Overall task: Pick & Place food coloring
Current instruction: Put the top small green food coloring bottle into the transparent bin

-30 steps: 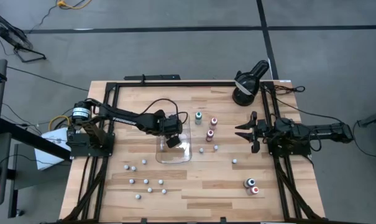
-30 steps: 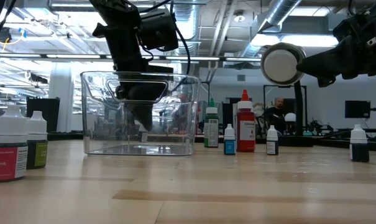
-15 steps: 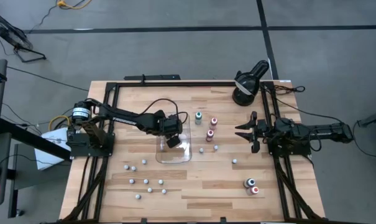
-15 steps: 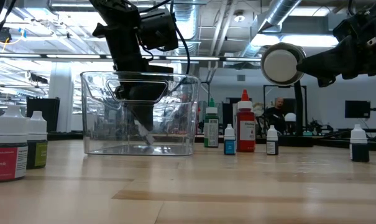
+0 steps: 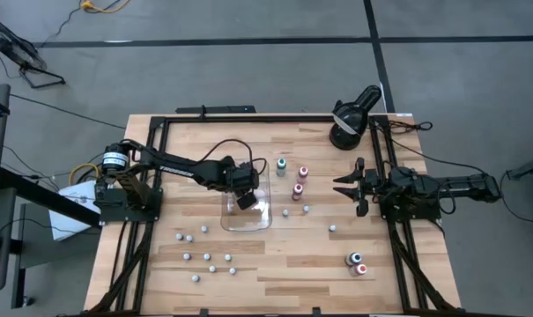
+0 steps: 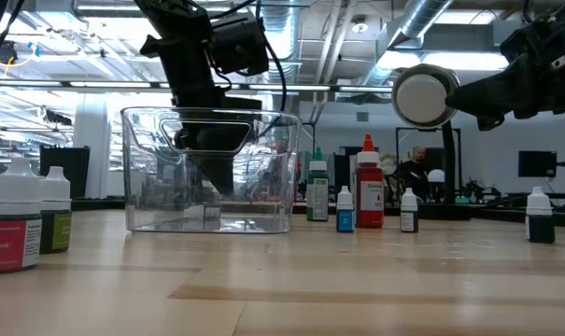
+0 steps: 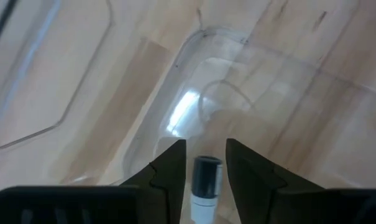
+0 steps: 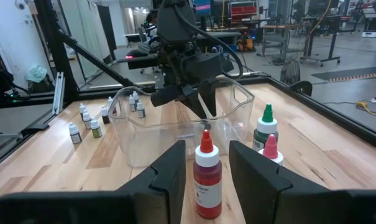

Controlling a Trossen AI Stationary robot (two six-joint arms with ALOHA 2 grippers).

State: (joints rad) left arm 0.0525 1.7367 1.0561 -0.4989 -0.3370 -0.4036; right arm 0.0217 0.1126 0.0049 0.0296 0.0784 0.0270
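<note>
My left gripper (image 5: 245,201) reaches down into the clear tray (image 5: 259,220) and stands open (image 7: 206,155). A tiny white-capped food coloring bottle (image 7: 206,182) lies on its side on the tray floor (image 6: 210,211), below the gap between the fingers and apart from them. Other food coloring bottles stand on the table right of the tray (image 5: 297,188) and in a loose group near the front left (image 5: 206,256). My right gripper (image 5: 350,187) waits open at the right edge, level, with a red bottle (image 8: 206,176) some way ahead of it.
A black round lamp-like device (image 5: 350,119) stands at the far right corner. Two larger bottles (image 5: 357,262) sit near the front right. A black frame (image 5: 248,117) borders the table. Some small bottles stand between the tray and the front edge.
My left gripper has opened inside the tray without otherwise moving. The small bottle it held has dropped from between its fingers and now lies on the tray floor.
</note>
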